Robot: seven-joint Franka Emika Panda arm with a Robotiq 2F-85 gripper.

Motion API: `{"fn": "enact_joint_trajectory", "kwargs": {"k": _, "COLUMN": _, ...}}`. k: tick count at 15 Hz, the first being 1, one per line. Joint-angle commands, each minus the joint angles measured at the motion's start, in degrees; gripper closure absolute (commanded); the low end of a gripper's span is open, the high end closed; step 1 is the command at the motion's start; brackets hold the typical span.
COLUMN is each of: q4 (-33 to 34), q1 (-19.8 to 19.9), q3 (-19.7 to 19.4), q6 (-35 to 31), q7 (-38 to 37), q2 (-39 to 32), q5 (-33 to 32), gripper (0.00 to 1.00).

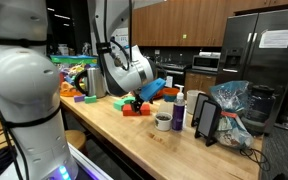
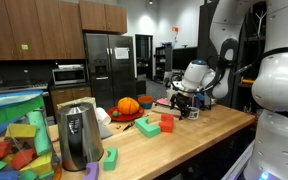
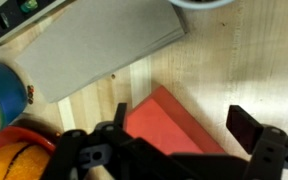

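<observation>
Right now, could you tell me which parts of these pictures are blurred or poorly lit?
In both exterior views the white robot housing fills the foreground, blurred; in the wrist view the gripper is dark and soft, the red block evenly lit.

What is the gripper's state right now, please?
Gripper: open, jaws spread wide above the red block, not closed on it.

One kettle (image 2: 76, 138), one mug (image 1: 163, 121), one purple bottle (image 1: 179, 106), one orange ball (image 2: 128, 105)
</observation>
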State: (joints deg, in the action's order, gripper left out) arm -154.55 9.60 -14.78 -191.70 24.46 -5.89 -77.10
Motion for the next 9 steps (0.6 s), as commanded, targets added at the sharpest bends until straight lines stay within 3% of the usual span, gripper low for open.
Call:
{"fn": "enact_joint_trajectory", "kwargs": {"k": 1, "q4": 3.3, "q1": 1.2, "q3": 2.1, "q6": -1.0, "q7": -0.1, "q2": -3.7, "q5": 1.5, "gripper": 0.0}}
{"fn": "enact_joint_trajectory", "kwargs": {"k": 9, "q4": 8.0, "q1": 1.5, "q3": 3.9, "q6": 0.0, "q7": 0.5, "q2": -8.0, "q5": 3.6, "gripper": 0.0}}
